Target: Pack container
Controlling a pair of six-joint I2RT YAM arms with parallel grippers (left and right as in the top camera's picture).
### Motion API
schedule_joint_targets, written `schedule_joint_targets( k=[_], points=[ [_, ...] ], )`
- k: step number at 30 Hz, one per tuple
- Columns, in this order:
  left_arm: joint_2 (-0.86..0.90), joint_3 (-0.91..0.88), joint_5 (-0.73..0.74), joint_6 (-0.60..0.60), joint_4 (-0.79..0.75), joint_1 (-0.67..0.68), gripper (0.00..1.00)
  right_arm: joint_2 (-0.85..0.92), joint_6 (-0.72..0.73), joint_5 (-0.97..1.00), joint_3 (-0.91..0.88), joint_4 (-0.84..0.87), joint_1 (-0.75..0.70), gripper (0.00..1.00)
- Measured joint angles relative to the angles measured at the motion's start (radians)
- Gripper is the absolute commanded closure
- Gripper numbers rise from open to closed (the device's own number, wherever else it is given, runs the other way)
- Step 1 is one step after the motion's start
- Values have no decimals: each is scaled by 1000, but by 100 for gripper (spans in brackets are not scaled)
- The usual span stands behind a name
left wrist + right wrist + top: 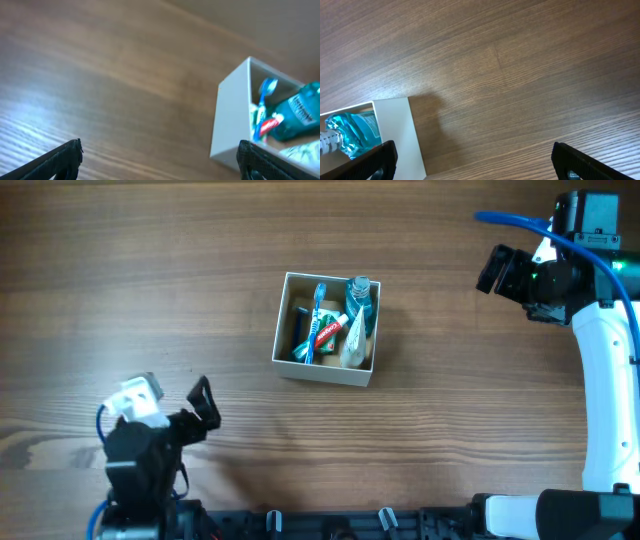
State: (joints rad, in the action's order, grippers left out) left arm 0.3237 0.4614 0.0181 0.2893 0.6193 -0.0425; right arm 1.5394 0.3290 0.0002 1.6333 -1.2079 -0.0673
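Note:
The container [283, 318], a square white box with a brown inside, sits at the table's middle. It holds a blue toothbrush [313, 323], a red and white toothpaste tube [331, 332], a blue mouthwash bottle [360, 302], a white packet [355, 344] and a dark item [299, 321]. My left gripper [203, 405] is open and empty at the front left, well clear of the box. My right gripper [495, 268] is open and empty at the far right. The left wrist view shows the box wall [231, 117]; the right wrist view shows its wall [402, 134] and the bottle [351, 132].
The table top [150, 270] is bare brown wood around the box. A blue cable [510, 220] runs along the right arm.

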Motion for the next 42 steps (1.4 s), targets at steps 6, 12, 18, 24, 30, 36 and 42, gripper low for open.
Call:
schedule_joint_targets(
  k=[6, 12, 18, 24, 30, 36, 42],
  points=[
    [-191, -174, 15, 0, -11, 5, 0, 1, 0, 0, 0, 1, 0, 0],
    [-302, -250, 15, 0, -16, 22, 0, 2, 0, 0, 0, 1, 0, 0],
    [-309, -290, 14, 0, -6, 22, 0, 2, 0, 0, 0, 1, 0, 0],
    [-309, -290, 14, 0, -6, 22, 0, 2, 0, 0, 0, 1, 0, 0],
    [-309, -290, 14, 0, -6, 22, 0, 2, 0, 0, 0, 1, 0, 0],
    [-309, -290, 14, 0, -6, 22, 0, -2, 0, 0, -12, 6, 0, 0],
    [-310, -290, 14, 0, -6, 23, 0, -238, 0, 0, -291, 23, 1, 0]
  ],
)
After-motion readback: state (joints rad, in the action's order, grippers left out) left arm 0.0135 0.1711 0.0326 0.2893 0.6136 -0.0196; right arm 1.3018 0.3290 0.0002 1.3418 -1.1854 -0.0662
